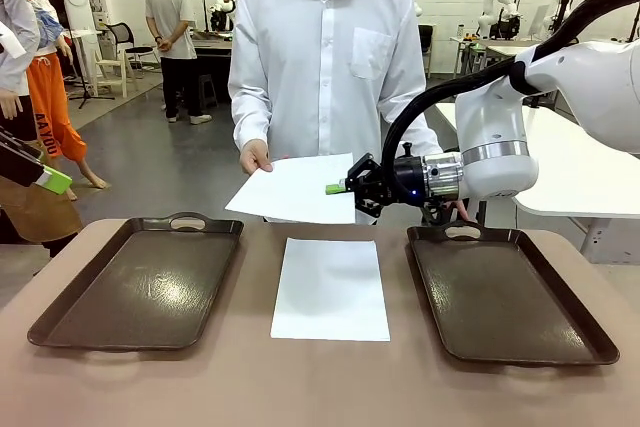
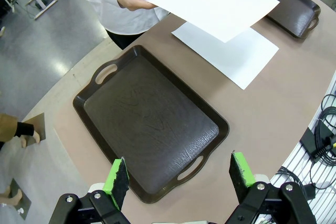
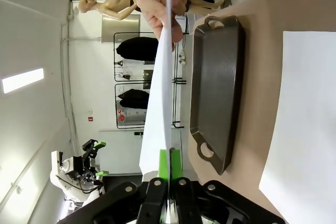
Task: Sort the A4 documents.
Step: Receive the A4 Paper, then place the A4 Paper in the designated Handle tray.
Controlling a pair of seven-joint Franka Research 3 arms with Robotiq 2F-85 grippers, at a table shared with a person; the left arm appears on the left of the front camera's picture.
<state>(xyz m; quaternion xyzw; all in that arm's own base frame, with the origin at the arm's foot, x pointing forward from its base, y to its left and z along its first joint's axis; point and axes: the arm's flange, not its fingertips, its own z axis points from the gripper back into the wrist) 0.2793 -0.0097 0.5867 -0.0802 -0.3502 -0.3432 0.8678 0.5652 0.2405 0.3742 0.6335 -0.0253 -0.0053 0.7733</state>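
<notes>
My right gripper (image 1: 338,188) pinches 1 sheet (image 1: 295,190) that a hand (image 1: 255,157) holds too. My left gripper (image 2: 180,171) is spread wide over a tray (image 2: 152,124).

The held sheet (image 1: 295,190) and the sheet on the table (image 1: 330,289) were thin matt white paper, smooth and uncreased. The left tray (image 1: 140,282) and the right tray (image 1: 505,297) looked like dark brown hard plastic, faintly grained, with a dull sheen. The table top (image 1: 250,387) was smooth and matt. The person's shirt (image 1: 330,57) was plain white cloth. The right arm's shell (image 1: 600,87) was glossy white plastic, with a metal ring (image 1: 490,152) at the wrist.
</notes>
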